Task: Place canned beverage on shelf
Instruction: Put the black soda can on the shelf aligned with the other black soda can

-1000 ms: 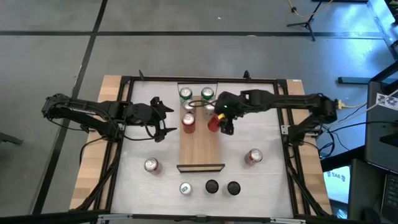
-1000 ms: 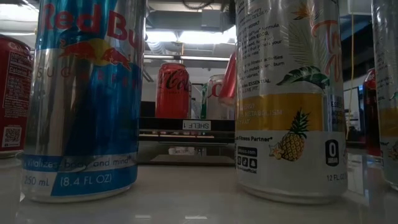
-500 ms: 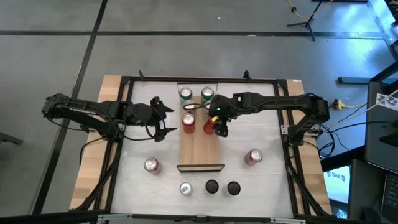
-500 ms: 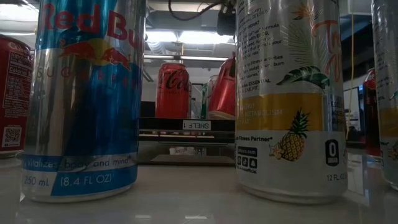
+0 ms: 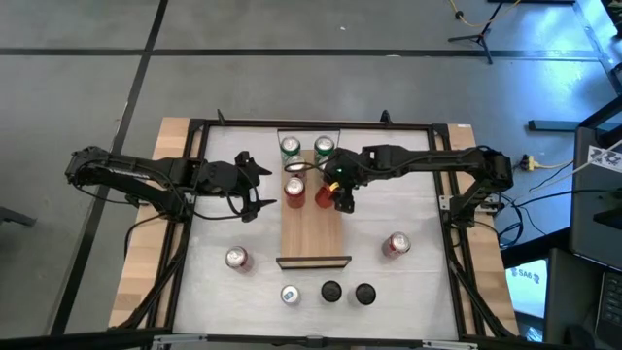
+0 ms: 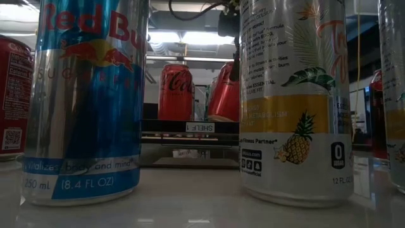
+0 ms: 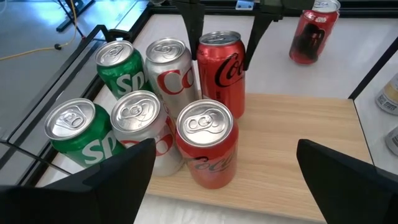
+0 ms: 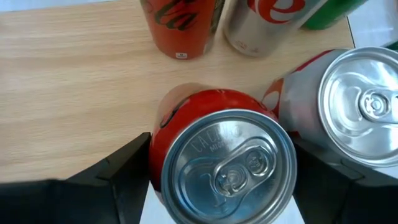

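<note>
The shelf (image 5: pixel 314 228) is a light-wood plank in the middle of the table. Several cans stand in a group at its far end: green ones (image 7: pixel 118 62), silver ones (image 7: pixel 169 62) and a red cola can (image 7: pixel 205 143). My right gripper (image 5: pixel 338 191) is shut on another red cola can (image 7: pixel 221 68), low over the plank's right side next to that group. In the low view this can (image 6: pixel 223 94) leans a little. Whether its base touches the wood, I cannot tell. My left gripper (image 5: pixel 264 187) waits open, left of the shelf. My right gripper pinches the red can's side wall just below its top rim (image 8: pixel 163 158) between its two fingers (image 8: pixel 127 171), one on each side. The fingers come steeply from above, slanting in from the table's right. The can hangs nearly upright, slightly tilted.
On the white tabletop's near part stand more cans: two red-and-white ones (image 5: pixel 237 258) (image 5: pixel 396 244), a Red Bull can (image 6: pixel 88 101), a pineapple-print can (image 6: pixel 294 101) and one more dark-topped can (image 5: pixel 364 293). The plank's near half (image 5: pixel 314 238) is bare wood.
My right gripper has carried the red can a little toward the table's left and down, so it now sits lower beside the group of cans on the shelf. Its fingers stay shut on the can.
</note>
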You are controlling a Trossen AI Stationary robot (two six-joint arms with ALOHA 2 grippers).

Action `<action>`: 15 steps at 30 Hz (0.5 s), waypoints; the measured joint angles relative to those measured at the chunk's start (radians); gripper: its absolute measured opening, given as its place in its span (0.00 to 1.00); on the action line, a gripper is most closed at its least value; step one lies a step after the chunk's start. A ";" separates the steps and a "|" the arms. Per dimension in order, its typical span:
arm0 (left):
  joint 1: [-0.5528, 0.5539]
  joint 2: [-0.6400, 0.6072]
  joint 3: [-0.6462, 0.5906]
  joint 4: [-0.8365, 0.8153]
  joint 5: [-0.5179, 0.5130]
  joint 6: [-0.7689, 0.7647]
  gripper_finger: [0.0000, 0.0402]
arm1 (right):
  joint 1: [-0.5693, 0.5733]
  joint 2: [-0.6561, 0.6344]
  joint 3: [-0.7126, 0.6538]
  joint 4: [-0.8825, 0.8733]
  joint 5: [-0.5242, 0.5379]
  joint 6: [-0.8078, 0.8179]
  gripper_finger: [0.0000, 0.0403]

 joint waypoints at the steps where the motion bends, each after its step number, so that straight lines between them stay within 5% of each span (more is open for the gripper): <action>1: 0.000 0.000 0.000 0.000 0.000 0.000 0.94 | 0.000 0.000 0.000 -0.001 0.001 -0.001 0.75; 15: 0.000 0.000 0.000 0.000 0.000 0.000 0.94 | 0.000 0.000 0.000 -0.012 -0.006 -0.034 0.75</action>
